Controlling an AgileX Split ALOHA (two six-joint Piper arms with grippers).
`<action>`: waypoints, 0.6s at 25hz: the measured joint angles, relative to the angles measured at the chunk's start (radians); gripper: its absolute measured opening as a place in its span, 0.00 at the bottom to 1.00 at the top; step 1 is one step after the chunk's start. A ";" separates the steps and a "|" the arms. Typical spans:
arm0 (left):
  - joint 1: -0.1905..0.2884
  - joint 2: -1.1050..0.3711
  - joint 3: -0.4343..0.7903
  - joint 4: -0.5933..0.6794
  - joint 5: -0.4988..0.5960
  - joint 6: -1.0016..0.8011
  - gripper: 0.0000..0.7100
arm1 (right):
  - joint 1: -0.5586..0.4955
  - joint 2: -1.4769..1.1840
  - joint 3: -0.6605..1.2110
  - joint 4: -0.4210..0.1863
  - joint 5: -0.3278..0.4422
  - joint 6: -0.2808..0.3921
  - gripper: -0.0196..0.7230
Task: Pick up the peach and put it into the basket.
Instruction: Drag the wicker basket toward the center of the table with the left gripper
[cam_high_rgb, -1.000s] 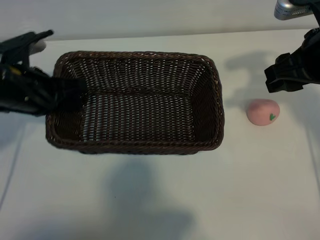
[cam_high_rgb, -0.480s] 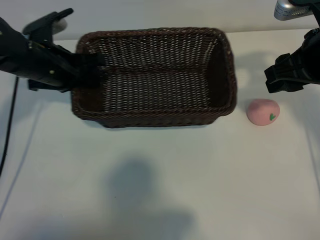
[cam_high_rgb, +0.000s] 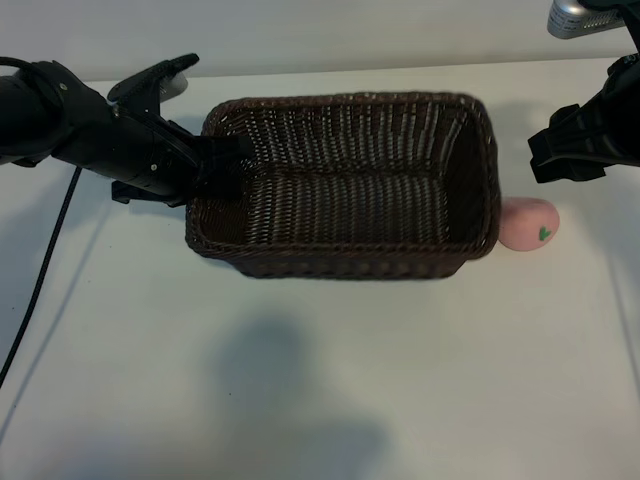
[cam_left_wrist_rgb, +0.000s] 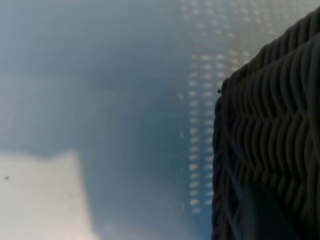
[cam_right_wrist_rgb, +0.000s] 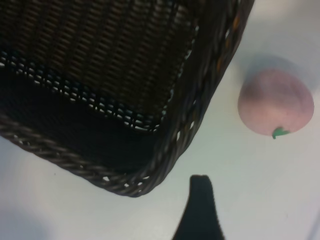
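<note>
The left gripper (cam_high_rgb: 215, 170) clamps the basket (cam_high_rgb: 345, 185) rim at frame left and the peach (cam_high_rgb: 527, 224) lies at frame right, so next the right gripper (cam_high_rgb: 545, 160) should open and descend onto it.

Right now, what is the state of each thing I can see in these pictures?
wicker basket: empty, upright, held at its left end.
peach: on the table, outside the basket, close by its right end.
left gripper: shut on the wicker basket's left wall.
right gripper: shut, holding nothing, above the peach.
</note>
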 joint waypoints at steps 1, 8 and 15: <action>0.000 0.000 0.000 0.012 -0.001 -0.001 0.23 | 0.000 0.000 0.000 0.000 -0.001 0.000 0.76; 0.000 0.000 0.000 0.065 -0.028 -0.024 0.23 | 0.000 0.000 0.000 0.000 -0.002 -0.001 0.76; 0.000 0.001 0.000 0.069 -0.054 -0.029 0.23 | 0.000 0.000 0.000 0.000 -0.003 -0.001 0.76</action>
